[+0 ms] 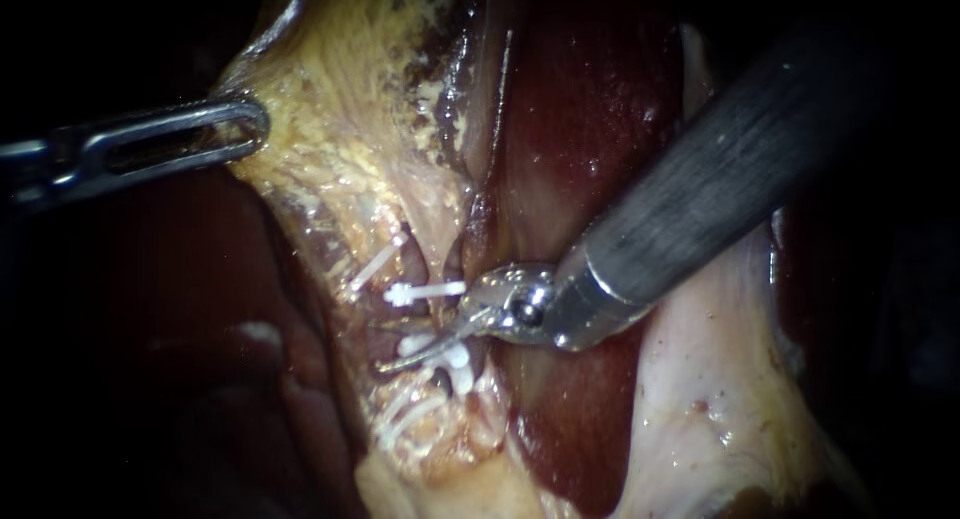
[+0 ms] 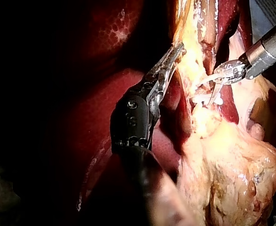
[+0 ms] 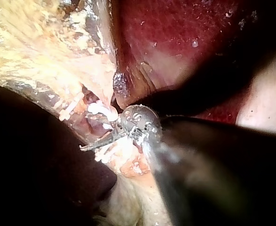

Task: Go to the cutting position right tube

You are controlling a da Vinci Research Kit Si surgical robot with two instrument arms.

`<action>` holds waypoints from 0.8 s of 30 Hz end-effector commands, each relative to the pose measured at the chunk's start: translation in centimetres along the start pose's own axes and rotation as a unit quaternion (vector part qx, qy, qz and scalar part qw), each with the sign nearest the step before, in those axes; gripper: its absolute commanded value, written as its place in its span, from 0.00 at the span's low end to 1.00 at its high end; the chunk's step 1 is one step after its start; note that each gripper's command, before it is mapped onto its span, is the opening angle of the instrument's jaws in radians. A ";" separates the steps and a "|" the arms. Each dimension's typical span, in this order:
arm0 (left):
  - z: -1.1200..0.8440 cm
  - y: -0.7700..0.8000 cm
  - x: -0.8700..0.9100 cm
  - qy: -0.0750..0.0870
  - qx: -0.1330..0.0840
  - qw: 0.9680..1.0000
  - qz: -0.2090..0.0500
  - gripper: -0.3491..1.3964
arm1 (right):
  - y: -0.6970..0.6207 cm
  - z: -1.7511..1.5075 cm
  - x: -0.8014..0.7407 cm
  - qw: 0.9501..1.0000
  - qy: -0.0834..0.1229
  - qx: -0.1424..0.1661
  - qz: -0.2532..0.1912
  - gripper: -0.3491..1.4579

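Note:
My right instrument [image 1: 428,341] comes in from the upper right, its thin curved blades open and pointing left among the white clips. One clip [image 1: 425,293] lies just above the blades and another [image 1: 458,360] just below them. Between these two clips a short pinkish tube [image 1: 447,324] runs, and the blades sit at this stretch. Whether they touch it I cannot tell. In the left wrist view the two blades [image 2: 206,93] stand apart beside the clips [image 2: 200,99]. My left instrument [image 1: 243,129] is shut on the gallbladder's yellowish edge [image 1: 330,129], holding it leftward.
Dark red liver [image 1: 590,109] lies behind and right of the tubes. More white clips [image 1: 376,265] sit on the strand to the left. Pale membrane [image 1: 700,379] hangs under the right shaft. Yellow fatty tissue [image 2: 232,169] bulges beside the left instrument.

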 end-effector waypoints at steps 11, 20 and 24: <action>0.00 0.00 0.00 0.000 0.000 1.000 0.000 0.00 | 0.04 -0.08 -0.02 0.999 0.002 -0.003 0.035 0.23; 0.00 -0.01 0.00 0.000 0.000 1.000 0.000 0.00 | 0.10 -0.22 -0.04 0.998 0.013 -0.017 0.054 0.00; 0.00 -0.01 0.00 0.000 -0.001 1.000 0.000 0.00 | 0.11 -0.22 -0.05 0.998 0.013 -0.017 0.056 0.00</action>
